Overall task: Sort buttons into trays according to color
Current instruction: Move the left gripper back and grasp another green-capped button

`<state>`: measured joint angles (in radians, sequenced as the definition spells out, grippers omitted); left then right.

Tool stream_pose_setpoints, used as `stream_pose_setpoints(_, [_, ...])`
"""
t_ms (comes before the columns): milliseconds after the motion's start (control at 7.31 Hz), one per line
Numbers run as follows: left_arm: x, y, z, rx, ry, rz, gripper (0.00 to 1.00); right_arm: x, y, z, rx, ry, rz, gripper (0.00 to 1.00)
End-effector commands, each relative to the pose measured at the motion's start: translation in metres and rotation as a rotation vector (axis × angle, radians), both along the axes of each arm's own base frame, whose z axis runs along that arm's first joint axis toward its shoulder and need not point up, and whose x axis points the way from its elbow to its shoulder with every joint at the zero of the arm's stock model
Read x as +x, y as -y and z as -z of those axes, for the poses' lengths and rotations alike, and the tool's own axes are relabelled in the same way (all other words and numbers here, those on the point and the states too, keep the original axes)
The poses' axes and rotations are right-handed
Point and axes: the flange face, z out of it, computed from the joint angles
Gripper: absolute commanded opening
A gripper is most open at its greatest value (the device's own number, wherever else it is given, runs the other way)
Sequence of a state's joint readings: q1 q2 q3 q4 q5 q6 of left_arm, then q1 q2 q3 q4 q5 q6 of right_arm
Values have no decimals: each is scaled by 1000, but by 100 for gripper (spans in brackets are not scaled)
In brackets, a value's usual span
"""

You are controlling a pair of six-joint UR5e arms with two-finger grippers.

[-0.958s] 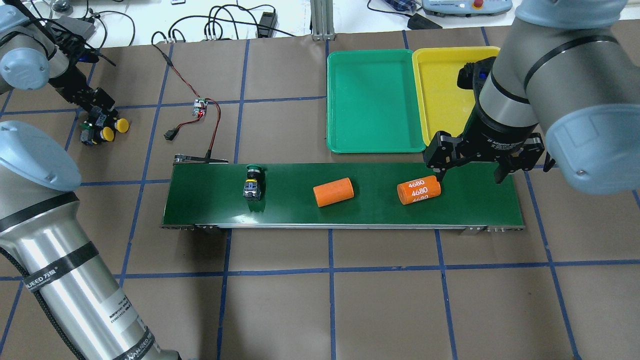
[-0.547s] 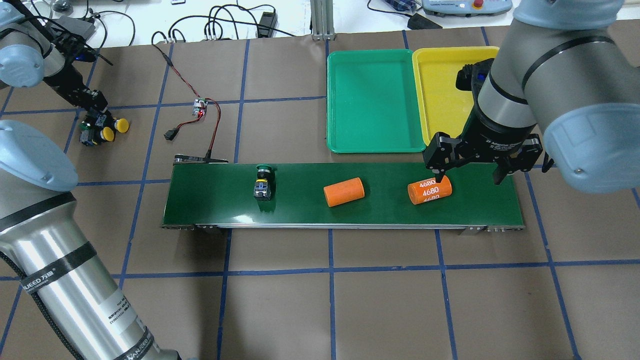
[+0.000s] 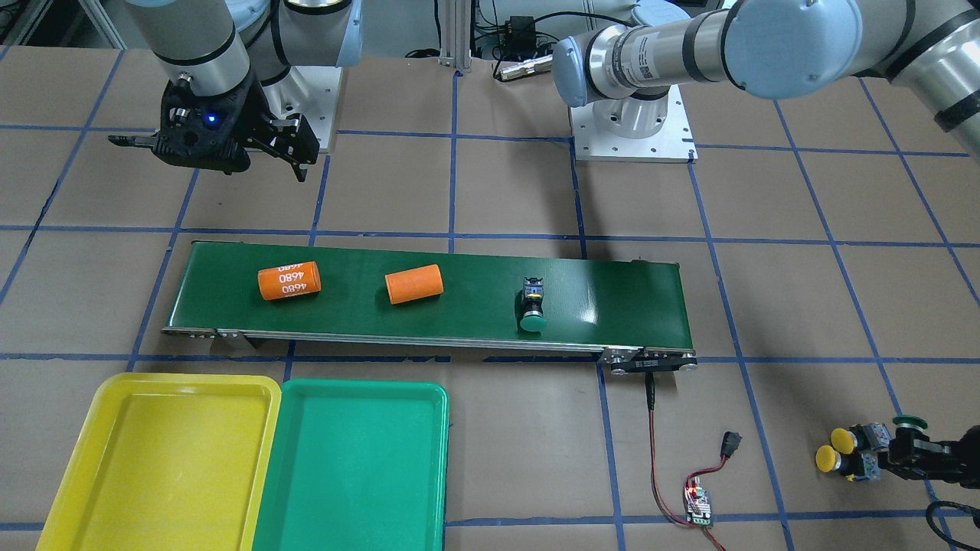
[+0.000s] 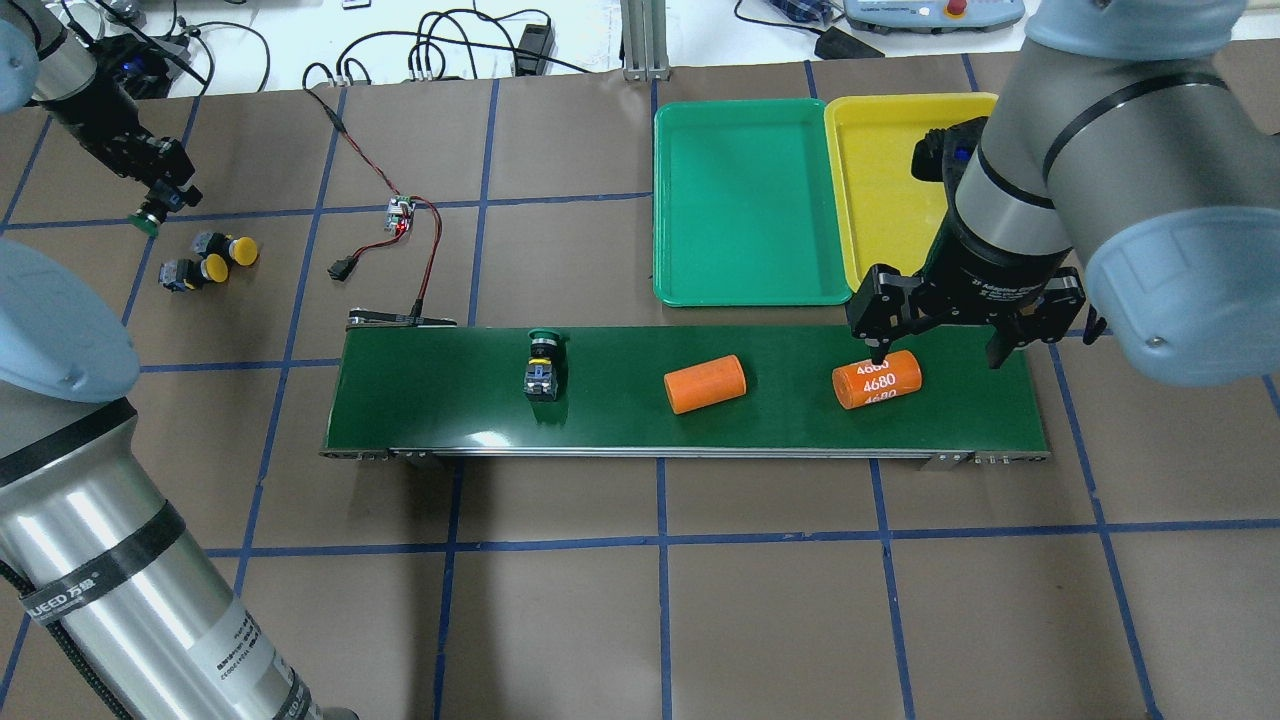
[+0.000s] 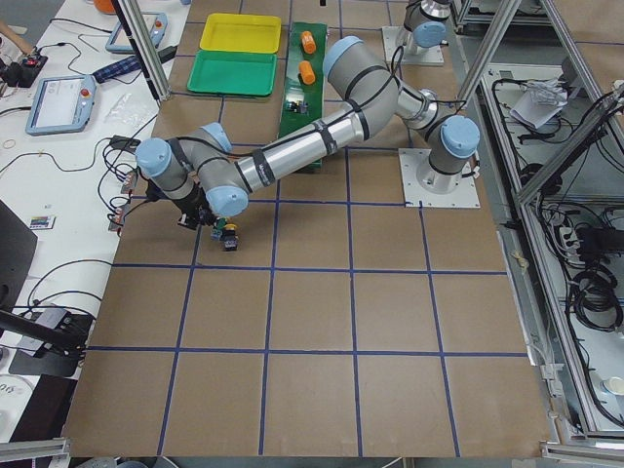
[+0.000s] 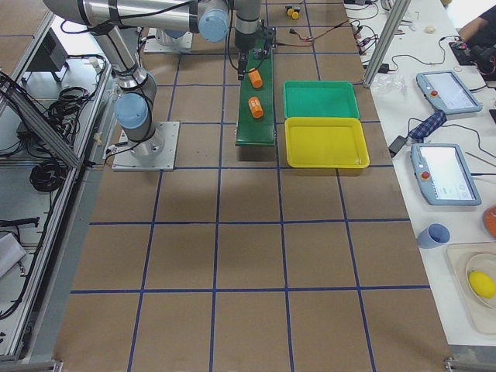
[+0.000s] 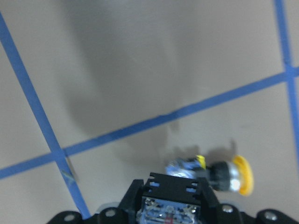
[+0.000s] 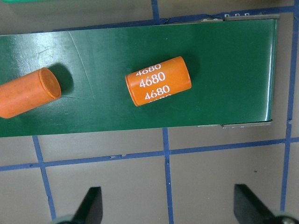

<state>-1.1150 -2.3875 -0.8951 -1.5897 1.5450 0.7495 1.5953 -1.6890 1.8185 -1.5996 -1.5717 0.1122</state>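
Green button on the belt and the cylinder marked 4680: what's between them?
One plain orange cylinder, lying on the belt; the overhead view shows it.

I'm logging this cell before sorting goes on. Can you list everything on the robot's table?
green buttons: two, green caps; one lying on the belt, one in the left claw.
yellow buttons: two, yellow caps, on the table near the left claw.
trays: two, one green, one yellow, side by side past the belt, empty.
cylinders: two, orange, lying on the belt; one marked 4680.
belt: one, dark green, mid-table.
board: one, red wires, on the table.
left claw: shut on a green button.
right claw: open, raised near the marked cylinder.
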Motion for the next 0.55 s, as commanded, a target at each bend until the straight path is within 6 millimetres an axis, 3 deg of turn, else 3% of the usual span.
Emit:
stream_pose_setpoints(0, [-86,-43,-44,89,2,-91,0,1,9,17,36,4,2,100])
stream_pose_setpoints(274, [-163,-106,-57,147,74,-191,0,1,20,15,-31,8,2,100])
stream_pose_setpoints(411, [-203,-128,-52,132,98,-229,0,1,23,21,-19,6,2,100])
